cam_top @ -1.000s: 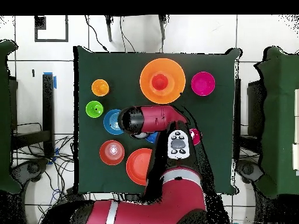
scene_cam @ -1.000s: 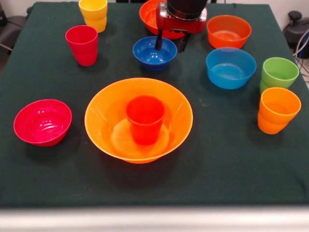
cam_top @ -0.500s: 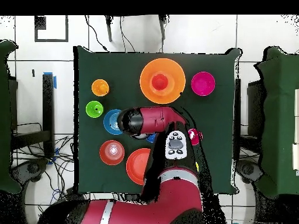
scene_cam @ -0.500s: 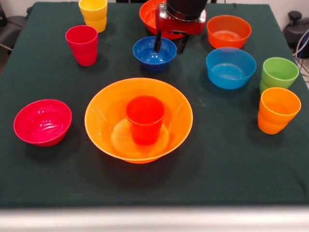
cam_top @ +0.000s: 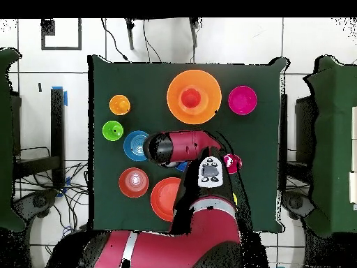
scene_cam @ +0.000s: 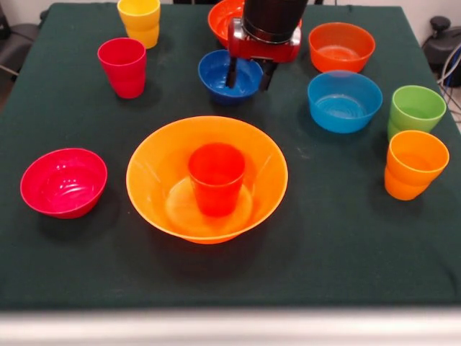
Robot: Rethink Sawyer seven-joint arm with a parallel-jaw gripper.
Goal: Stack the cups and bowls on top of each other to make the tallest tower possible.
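The large orange bowl (scene_cam: pixel 155 173) stands at the table's middle front with the red-orange cup (scene_cam: pixel 216 176) upright inside it; both also show in the overhead view (cam_top: pixel 178 87). My gripper (scene_cam: pixel 249 76) is open at the dark blue bowl (scene_cam: pixel 215 78). One finger is inside the bowl and the other is outside its right rim. The arm hides most of this bowl in the overhead view. Standing alone are the light blue bowl (scene_cam: pixel 344 101), orange-red bowl (scene_cam: pixel 341 47), magenta bowl (scene_cam: pixel 63 182), and the crimson (scene_cam: pixel 122 66), yellow (scene_cam: pixel 139 21), green (scene_cam: pixel 415 109) and orange (scene_cam: pixel 414 163) cups.
The large red-orange bowl (scene_cam: pixel 222 18) sits just behind my gripper, partly hidden by it. The table has a dark green cloth (scene_cam: pixel 324 238) with a pale front edge. In the overhead view my arm (cam_top: pixel 188 146) reaches from the bottom over the table's middle.
My gripper has come down a little and shifted slightly left in the front view, its fingers now lower around the dark blue bowl's right rim. The bowl has shifted and tipped slightly; nothing else moved.
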